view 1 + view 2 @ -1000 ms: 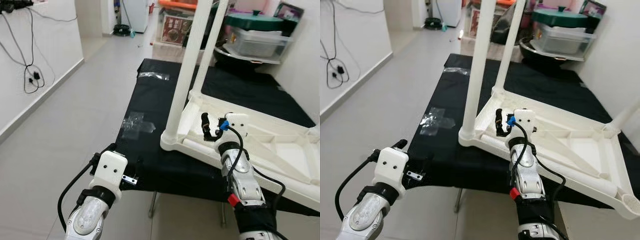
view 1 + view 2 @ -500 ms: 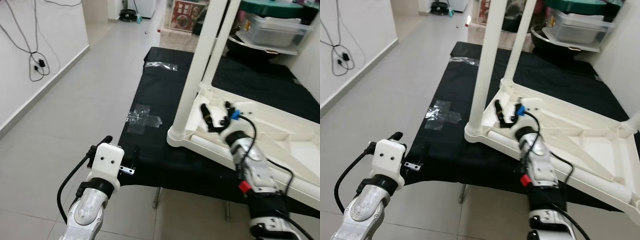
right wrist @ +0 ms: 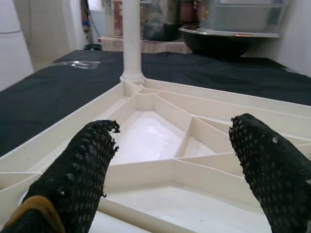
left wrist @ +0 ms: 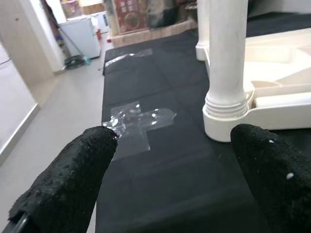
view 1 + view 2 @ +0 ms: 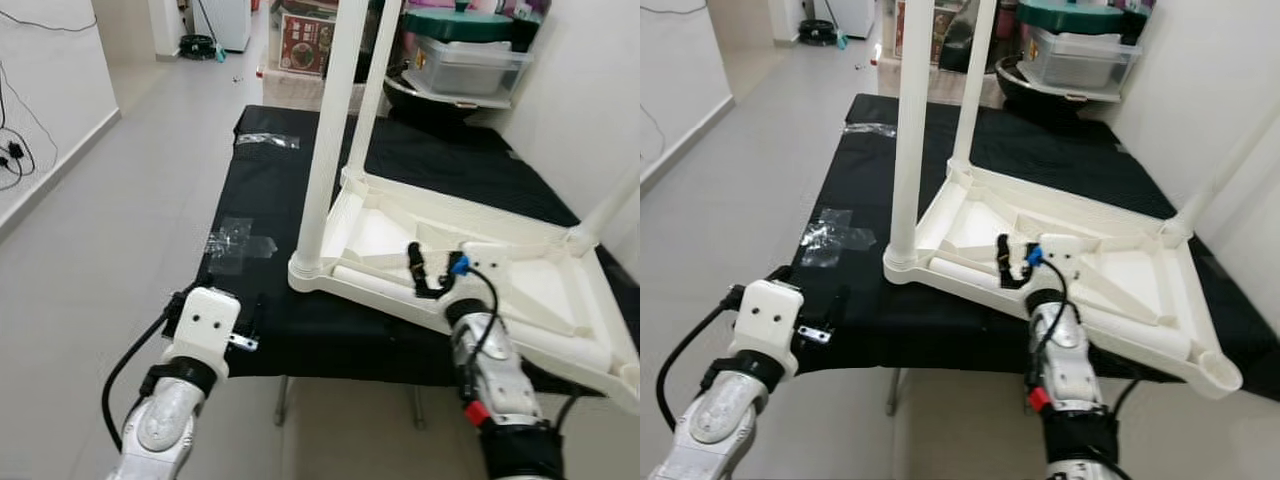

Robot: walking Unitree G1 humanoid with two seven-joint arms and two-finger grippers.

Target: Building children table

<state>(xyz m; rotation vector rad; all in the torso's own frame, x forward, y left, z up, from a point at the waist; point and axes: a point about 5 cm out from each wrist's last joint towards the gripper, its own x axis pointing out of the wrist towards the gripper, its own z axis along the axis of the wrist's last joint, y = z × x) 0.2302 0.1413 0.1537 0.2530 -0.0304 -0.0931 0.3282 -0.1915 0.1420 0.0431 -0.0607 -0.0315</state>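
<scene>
Children's table [image 5: 470, 260]: white plastic, lying upside down on the black surface [image 5: 290, 200], its ribbed underside facing up; it sits toward the robot's right half of the surface, and its near long edge runs past the surface's front edge on the right.
Legs: two white legs stand upright in their corner sockets — the near leg [image 5: 325, 150] at the table's near left corner, the far leg [image 5: 372, 95] behind it; a third leg [image 5: 1230, 150] slants up from the far right corner.
Empty socket [image 5: 1218, 374]: a round cup at the near right corner, with no leg in it.
Right end effector [image 5: 428, 272]: raised over the table's near edge, a little to the right of the near leg, pointing into the ribbed underside; in the wrist view its two black fingers [image 3: 87, 165] stand wide apart over the white ribs, with nothing between them.
Left end effector [image 5: 215, 300]: low at the front left corner of the surface, well apart from the table; in the wrist view its fingers [image 4: 73, 179] are spread wide and hold nothing, and the base of the near leg in its socket [image 4: 226, 104] shows between them.
Tape [image 5: 235, 243]: a crumpled clear patch stuck on the black cover, left of the near leg; a second clear patch [image 5: 268, 141] lies near the far left corner.
Background: a clear storage box with a green lid [image 5: 462, 50] on a wide black pan at the surface's far end, grey floor tiles [image 5: 120, 200] to the left.
</scene>
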